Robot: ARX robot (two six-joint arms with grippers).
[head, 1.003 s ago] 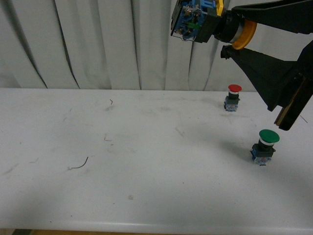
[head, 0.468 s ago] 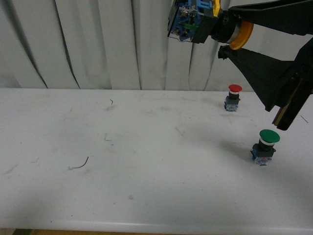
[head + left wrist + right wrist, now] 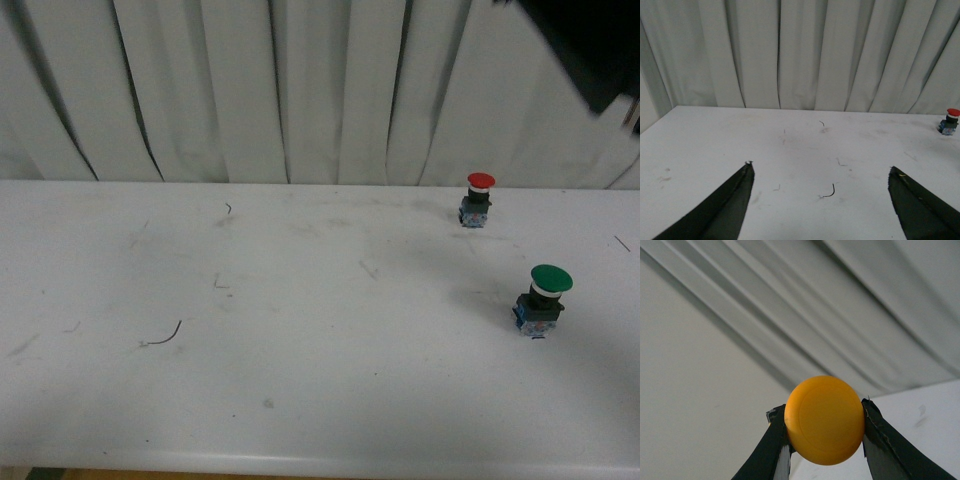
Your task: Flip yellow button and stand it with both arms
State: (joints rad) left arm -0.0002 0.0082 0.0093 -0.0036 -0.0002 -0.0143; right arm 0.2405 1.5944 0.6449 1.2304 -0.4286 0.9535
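Note:
The yellow button (image 3: 824,419) fills the middle of the right wrist view, its round yellow-orange cap facing the camera. My right gripper (image 3: 824,426) is shut on it, one black finger on each side of the cap; the button's body is hidden behind the cap. It is held high, with curtain behind it. In the front view only a black piece of the right arm (image 3: 590,50) shows at the top right corner, and the button is out of that view. My left gripper (image 3: 820,170) stands open above the white table (image 3: 705,145), nothing between its fingers.
A red-capped button (image 3: 478,199) stands at the back right of the table (image 3: 300,400), also in the left wrist view as the red-capped button (image 3: 950,121). A larger green-capped button (image 3: 543,299) stands nearer on the right. A short dark wire scrap (image 3: 162,338) lies left of centre. Grey curtain (image 3: 250,90) hangs behind.
The right arm has lifted the yellow button up and out of the front view; only a corner of the arm is left at the top right. The red and green buttons have not moved.

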